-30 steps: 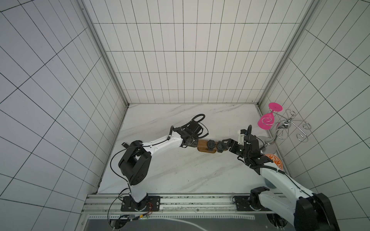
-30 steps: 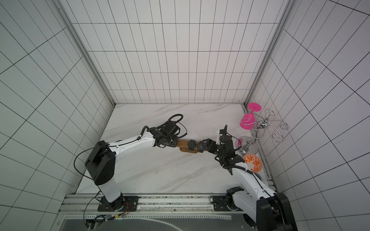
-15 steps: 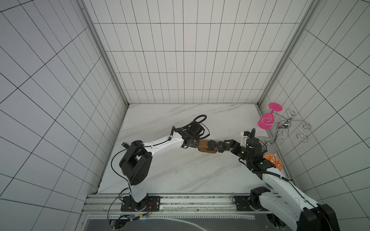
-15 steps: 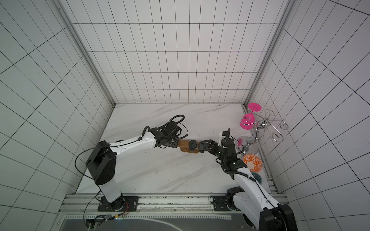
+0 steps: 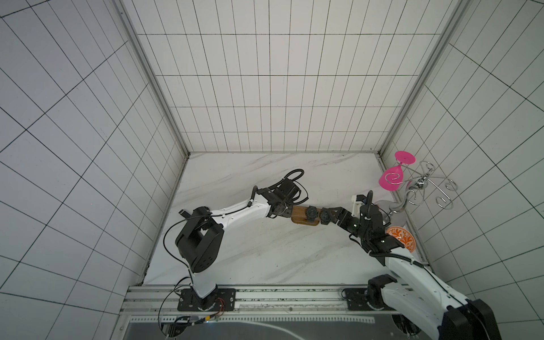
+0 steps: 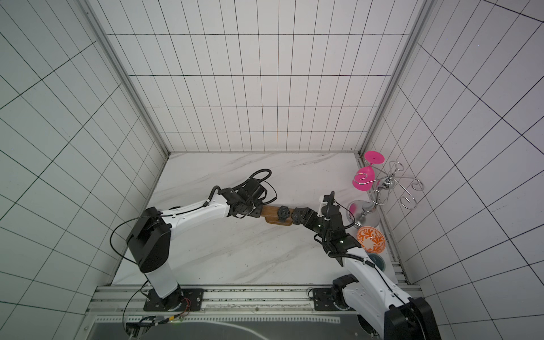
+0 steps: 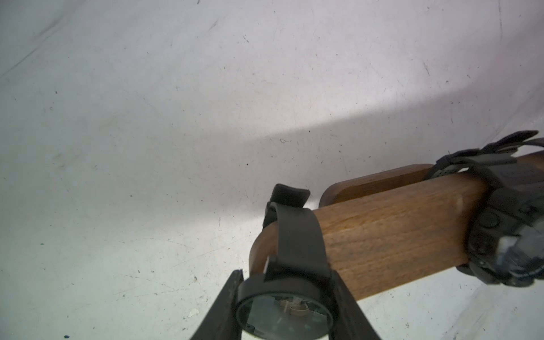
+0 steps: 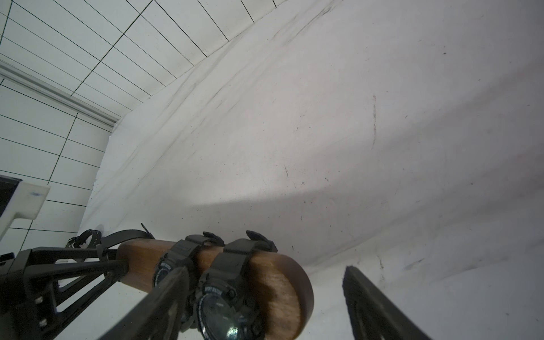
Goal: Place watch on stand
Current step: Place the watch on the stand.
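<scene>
The stand (image 5: pixel 300 212) (image 6: pixel 269 211), a brown wooden bar on an oval base, lies mid-table between both arms. Two black sport watches (image 5: pixel 312 212) (image 8: pixel 226 312) are strapped round the stand (image 8: pixel 282 282). In the left wrist view a round-faced watch (image 7: pixel 284 315) has its black strap looped over the end of the stand (image 7: pixel 397 235). My left gripper (image 7: pixel 285 279) (image 5: pixel 287 212) is closed on that watch's case. My right gripper (image 8: pixel 266 270) (image 6: pixel 298 216) is open at the opposite end, one finger in front of the sport watches, the other clear of the wood.
A silver wire glass rack (image 5: pixel 424 188) with a pink glass (image 5: pixel 391 179) stands at the right wall. An orange patterned bowl (image 5: pixel 401 238) sits just behind my right arm. Tiled walls close in three sides of the marble table (image 5: pixel 265 250).
My left gripper's jaws have stayed at the stand's end. My right arm has shifted its elbow a little while its gripper stays at the other end.
</scene>
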Robot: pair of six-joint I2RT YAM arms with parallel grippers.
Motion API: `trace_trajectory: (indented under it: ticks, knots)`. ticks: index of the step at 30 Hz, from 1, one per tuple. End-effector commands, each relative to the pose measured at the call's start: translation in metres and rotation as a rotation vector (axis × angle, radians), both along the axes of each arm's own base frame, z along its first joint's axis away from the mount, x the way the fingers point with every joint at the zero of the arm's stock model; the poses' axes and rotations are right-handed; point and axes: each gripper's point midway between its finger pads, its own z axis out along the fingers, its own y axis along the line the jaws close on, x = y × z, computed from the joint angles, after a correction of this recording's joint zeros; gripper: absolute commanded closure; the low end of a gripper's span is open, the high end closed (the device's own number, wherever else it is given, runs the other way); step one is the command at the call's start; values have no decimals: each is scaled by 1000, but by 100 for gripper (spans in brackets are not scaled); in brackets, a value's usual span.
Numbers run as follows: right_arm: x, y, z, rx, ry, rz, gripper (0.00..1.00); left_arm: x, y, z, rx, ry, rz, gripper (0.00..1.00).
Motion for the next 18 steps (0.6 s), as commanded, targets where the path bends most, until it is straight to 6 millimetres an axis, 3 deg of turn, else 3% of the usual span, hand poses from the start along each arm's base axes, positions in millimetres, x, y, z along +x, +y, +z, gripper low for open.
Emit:
trace_trajectory:
  ticks: [1,6,18]
  knots:
    - [-1,-9,55,175,-31,-10,100,1,-13,24,-48,-78,-5,38]
    - [-7,-1,56,170,-43,21,100,6,-19,23,-61,-75,23,31]
    - [-16,16,50,147,-42,73,100,9,-30,20,-35,-97,20,30]
